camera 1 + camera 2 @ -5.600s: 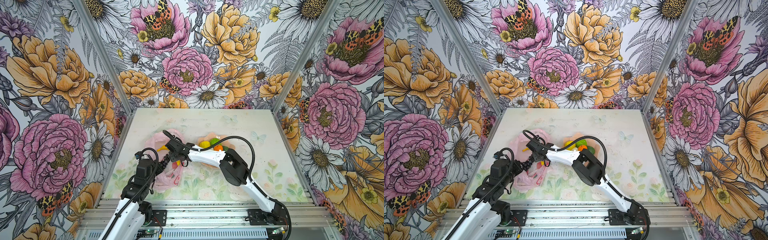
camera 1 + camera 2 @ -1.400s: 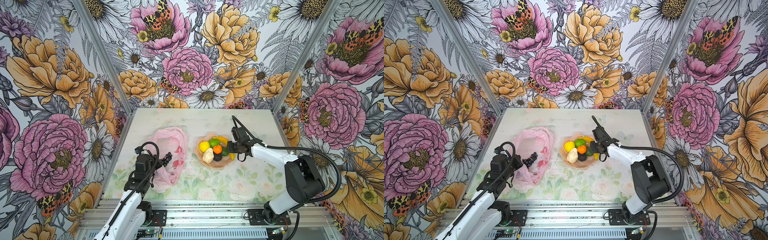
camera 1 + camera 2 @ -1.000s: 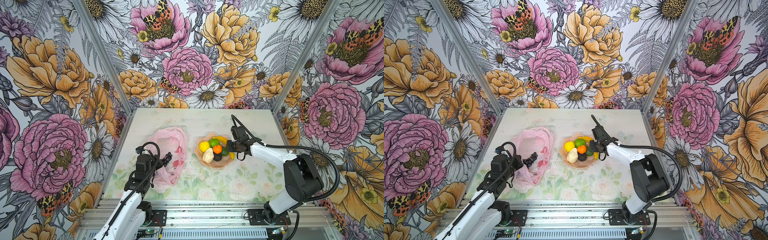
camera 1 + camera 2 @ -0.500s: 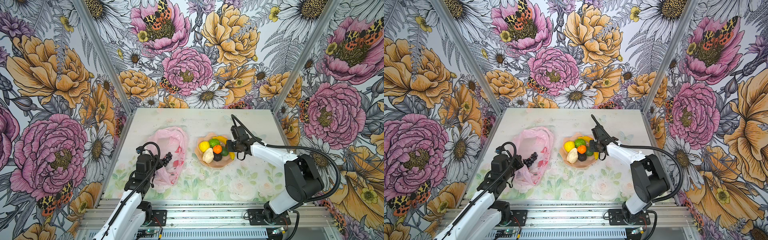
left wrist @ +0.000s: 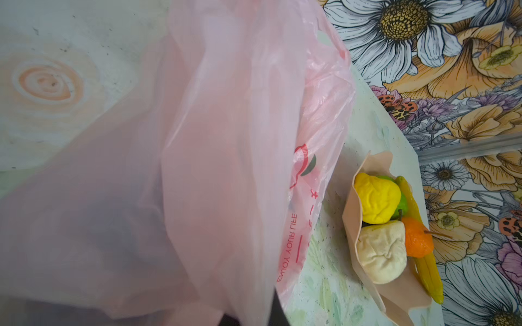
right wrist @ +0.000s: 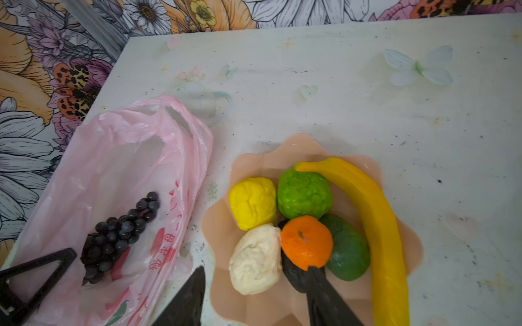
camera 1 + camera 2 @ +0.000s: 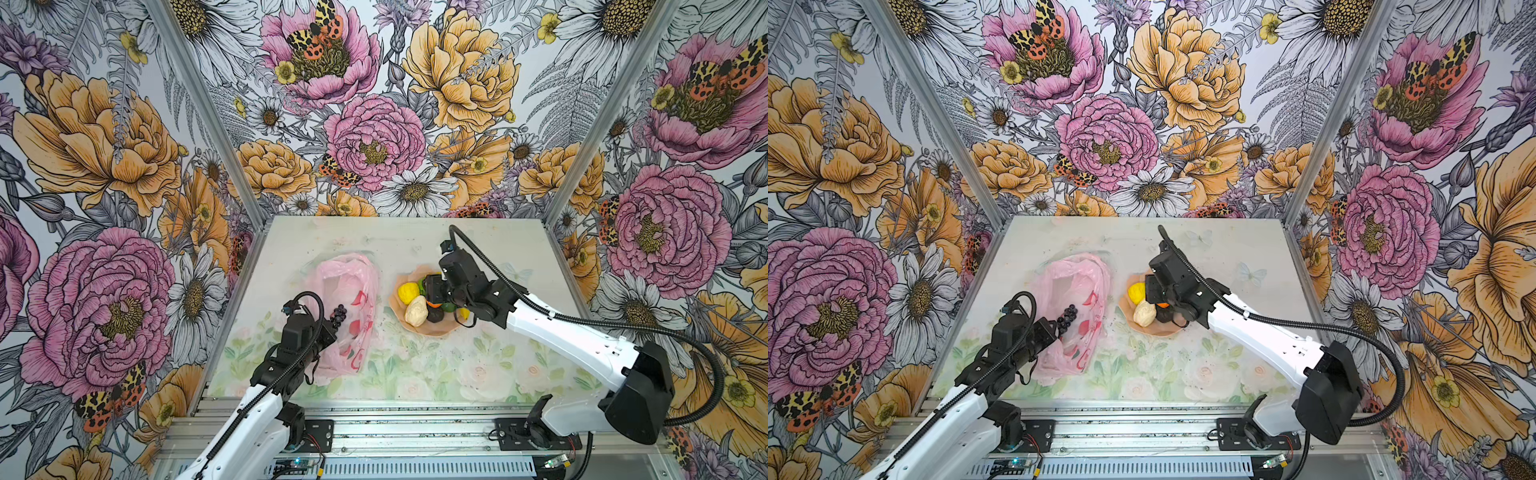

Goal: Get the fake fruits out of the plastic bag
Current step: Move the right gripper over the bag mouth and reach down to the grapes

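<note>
Dish (image 6: 305,144) holds fruits (image 6: 252,201); grape bunch (image 6: 118,231) over bag (image 6: 127,158).

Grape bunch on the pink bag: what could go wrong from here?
The grape bunch lies right by the left fingers, shut on the plastic bag; the open right fingers, reaching across, might bump them. The thin film could lift with the bunch. The dish is crowded, so another fruit may push the orange or banana out.
</note>
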Tool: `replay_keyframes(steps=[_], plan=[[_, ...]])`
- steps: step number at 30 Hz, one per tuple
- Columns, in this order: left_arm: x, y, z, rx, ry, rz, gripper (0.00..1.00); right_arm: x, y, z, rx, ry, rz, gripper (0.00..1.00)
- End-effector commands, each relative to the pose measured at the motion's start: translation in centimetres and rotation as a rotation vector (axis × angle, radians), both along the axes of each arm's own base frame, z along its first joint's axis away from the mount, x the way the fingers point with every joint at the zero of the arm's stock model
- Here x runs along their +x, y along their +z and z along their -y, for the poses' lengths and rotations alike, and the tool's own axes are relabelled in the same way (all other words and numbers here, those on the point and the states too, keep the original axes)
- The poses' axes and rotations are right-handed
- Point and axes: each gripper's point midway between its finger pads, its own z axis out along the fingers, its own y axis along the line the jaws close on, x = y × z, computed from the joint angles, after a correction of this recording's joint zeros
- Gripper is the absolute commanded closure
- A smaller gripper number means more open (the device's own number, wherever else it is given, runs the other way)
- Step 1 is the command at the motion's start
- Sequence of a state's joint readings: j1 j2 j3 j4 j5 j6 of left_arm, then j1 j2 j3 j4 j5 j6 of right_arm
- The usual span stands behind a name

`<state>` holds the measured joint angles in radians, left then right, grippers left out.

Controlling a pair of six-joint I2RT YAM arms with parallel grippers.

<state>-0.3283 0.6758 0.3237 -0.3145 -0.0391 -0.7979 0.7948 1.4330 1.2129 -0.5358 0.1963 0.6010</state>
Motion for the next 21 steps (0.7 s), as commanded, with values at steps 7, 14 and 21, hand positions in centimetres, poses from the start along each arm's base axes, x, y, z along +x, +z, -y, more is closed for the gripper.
replay_keyframes(steps=[7, 14, 21], plan=[[5.2, 7.1, 1.8, 0.031, -0.067, 0.078, 1.0, -0.5, -2.3, -9.2, 0.03, 0.105, -0.021, 0.42], [6.8, 13.4, 3.6, 0.083, -0.126, 0.198, 1.0, -1.2, -3.4, -12.1, 0.093, 0.143, -0.041, 0.42], [4.1, 8.3, 1.7, 0.055, -0.058, 0.103, 1.0, -1.0, -4.3, -15.4, 0.151, 0.176, -0.051, 0.43]])
